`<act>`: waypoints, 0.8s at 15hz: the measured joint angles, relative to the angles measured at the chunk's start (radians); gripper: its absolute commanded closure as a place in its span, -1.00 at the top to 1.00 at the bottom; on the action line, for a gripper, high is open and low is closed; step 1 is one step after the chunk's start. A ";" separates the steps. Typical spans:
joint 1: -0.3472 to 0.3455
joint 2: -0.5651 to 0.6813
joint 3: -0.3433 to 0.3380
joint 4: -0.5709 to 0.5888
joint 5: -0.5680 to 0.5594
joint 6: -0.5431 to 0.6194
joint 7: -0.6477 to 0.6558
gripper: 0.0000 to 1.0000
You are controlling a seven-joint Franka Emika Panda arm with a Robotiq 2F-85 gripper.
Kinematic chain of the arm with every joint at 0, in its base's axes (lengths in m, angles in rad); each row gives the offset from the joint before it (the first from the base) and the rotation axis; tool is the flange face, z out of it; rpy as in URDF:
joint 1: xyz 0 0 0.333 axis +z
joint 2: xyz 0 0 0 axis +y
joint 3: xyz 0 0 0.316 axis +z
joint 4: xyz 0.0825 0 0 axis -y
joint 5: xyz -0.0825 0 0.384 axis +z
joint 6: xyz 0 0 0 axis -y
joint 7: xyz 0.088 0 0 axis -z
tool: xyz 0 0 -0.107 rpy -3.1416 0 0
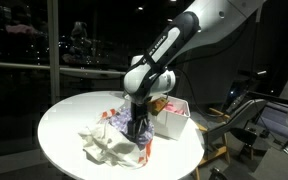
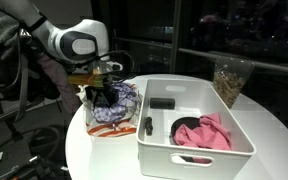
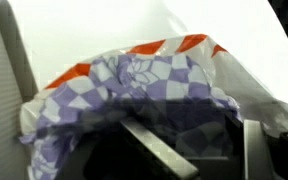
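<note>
A purple-and-white checkered cloth (image 3: 134, 85) lies bunched on the round white table (image 1: 69, 120), beside a white bin (image 2: 239, 135). The cloth shows in both exterior views (image 1: 117, 119) (image 2: 124, 104). My gripper (image 3: 199, 150) points down and is pressed into the cloth's top, seen in both exterior views (image 1: 136, 126) (image 2: 104, 96). Its two fingers stand apart with a dark fold of the cloth between them. The fingertips are buried in the fabric.
The bin holds a pink cloth (image 2: 206, 135), a black block (image 2: 162, 103) and a dark pen-like thing (image 2: 147, 127). A crumpled white plastic bag (image 1: 109, 148) lies by the table's front edge. A clear jar (image 2: 231, 78) stands behind the bin. A chair (image 1: 254, 105) stands nearby.
</note>
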 measured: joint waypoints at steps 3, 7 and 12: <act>0.037 -0.070 -0.036 0.014 -0.152 -0.125 0.160 1.00; -0.195 -0.233 0.225 0.039 -0.278 -0.249 0.302 1.00; -0.502 -0.344 0.522 0.044 -0.152 -0.180 0.275 1.00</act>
